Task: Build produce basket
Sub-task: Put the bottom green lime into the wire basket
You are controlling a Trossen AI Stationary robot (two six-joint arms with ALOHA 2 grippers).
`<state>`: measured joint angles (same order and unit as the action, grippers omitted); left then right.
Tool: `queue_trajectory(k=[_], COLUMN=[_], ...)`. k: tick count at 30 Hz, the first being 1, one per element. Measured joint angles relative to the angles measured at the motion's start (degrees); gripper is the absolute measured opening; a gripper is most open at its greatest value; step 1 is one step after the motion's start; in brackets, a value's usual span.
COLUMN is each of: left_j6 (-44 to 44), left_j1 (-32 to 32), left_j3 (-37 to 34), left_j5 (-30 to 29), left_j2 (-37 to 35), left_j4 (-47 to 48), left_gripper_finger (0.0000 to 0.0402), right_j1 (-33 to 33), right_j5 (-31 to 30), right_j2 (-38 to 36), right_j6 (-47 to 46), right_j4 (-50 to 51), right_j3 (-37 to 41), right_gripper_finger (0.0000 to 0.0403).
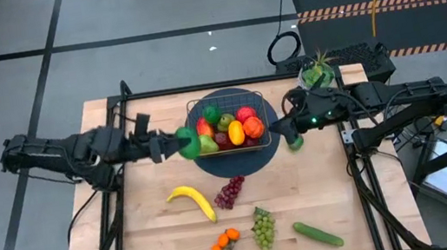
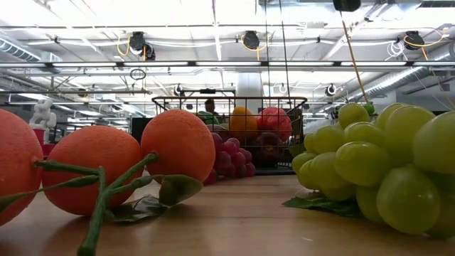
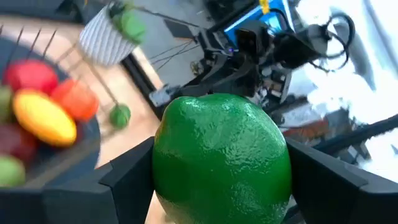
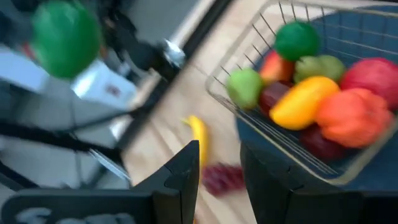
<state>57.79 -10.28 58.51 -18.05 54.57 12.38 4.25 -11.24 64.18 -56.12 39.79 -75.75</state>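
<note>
The wire basket [image 1: 222, 101] stands on a round dark mat at the table's far middle. It holds red, yellow, orange and green produce [image 1: 237, 127]. My left gripper [image 1: 175, 143] hovers just left of the basket, shut on a green lime [image 3: 221, 155]. My right gripper [image 4: 221, 163] hangs over the mat's right edge [image 1: 292, 128], pointing toward the basket. Its fingers stand a little apart with nothing between them. A small green fruit [image 1: 294, 143] lies on the table below it. My left gripper pinches the lime between its two fingers, one on each of its opposite sides [image 3: 163, 180]. The fingers [image 3: 127, 183] come at it about level from the table's left. The lime is lifted clear of the table and fills the gap between them.
On the near half of the table lie a banana [image 1: 192, 201], purple grapes [image 1: 229, 192], green grapes [image 1: 262, 227], oranges [image 1: 225, 244] and a cucumber [image 1: 318, 233]. A potted plant [image 1: 317, 72] stands at the far right, behind my right arm.
</note>
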Motion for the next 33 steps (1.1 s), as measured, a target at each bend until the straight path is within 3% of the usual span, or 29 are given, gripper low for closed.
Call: queue_trajectory(k=[8, 14, 26, 30, 33], left_j6=[-18.64, -30.14, -72.78, -76.36, -71.25], left_j1=[12.14, 16.47, 15.77, 15.86, 16.14], left_j3=[-0.01, -0.01, 0.01, 0.02, -0.01], left_j5=[12.61, 18.91, 17.60, 15.64, 14.45], left_j2=[2.64, 5.03, 6.56, 7.18, 7.52], left_j4=[-0.58, -3.47, -2.13, -2.24, -1.17], left_gripper_finger=[0.0310, 0.0310, 0.0310, 0.0310, 0.0310], right_j1=[0.50, 1.10, 4.91, 6.05, 7.24], right_j5=[-3.74, -3.76, -3.94, -4.14, -6.32], right_j2=[2.25, 5.02, 10.66, 11.71, 11.76], right_j6=[-8.37, -14.09, -15.23, -15.23, -15.18], right_j4=[-8.05, -10.78, -24.90, -29.43, -30.58], right_j3=[0.00, 0.00, 0.02, 0.02, 0.02], right_gripper_finger=[0.0109, 0.0109, 0.0109, 0.0109, 0.0109])
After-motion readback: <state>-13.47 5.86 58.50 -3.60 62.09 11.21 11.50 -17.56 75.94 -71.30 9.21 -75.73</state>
